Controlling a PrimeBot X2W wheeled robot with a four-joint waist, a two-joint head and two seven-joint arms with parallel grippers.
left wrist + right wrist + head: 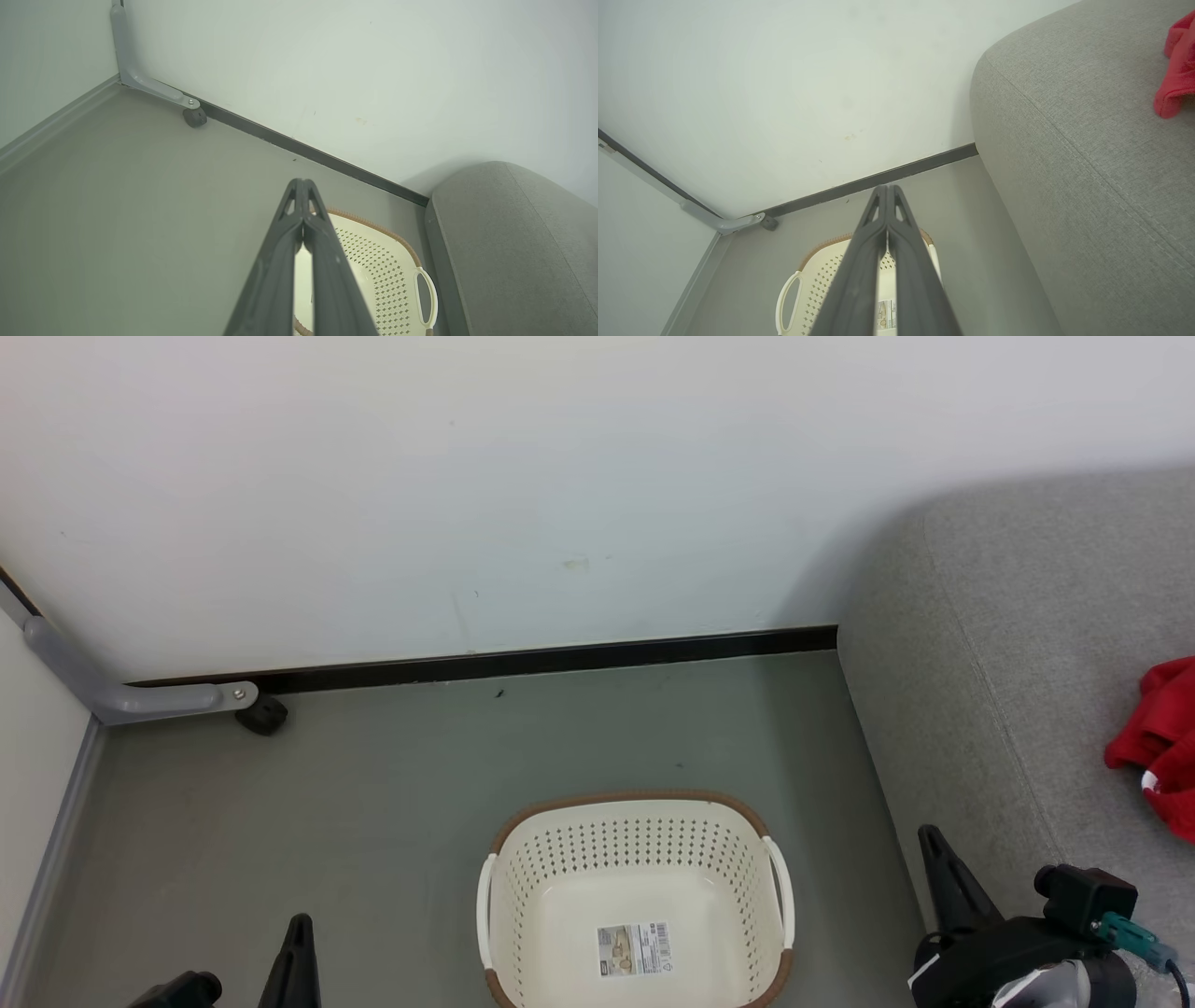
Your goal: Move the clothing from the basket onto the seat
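Observation:
The cream basket [523, 877] with a brown rim stands on the grey floor at the bottom centre, holding nothing but a barcode label [635, 948] on its bottom. Red clothing [1158, 737] lies bunched on the grey seat [1018, 691] at the right edge; a red fold of clothing [1176, 70] also shows at the top right of the right wrist view. My left gripper [299, 926] sits at the lower left, left of the basket, and my left gripper [302, 183] is shut on nothing. My right gripper [927, 835] is by the seat's front edge, right of the basket, and my right gripper [886, 187] is shut, holding nothing.
A white wall with a dark baseboard [523, 663] runs behind the basket. A grey metal bracket with a small black caster [263, 714] sits in the left corner. Open grey floor [327, 803] surrounds the basket on the left and far sides.

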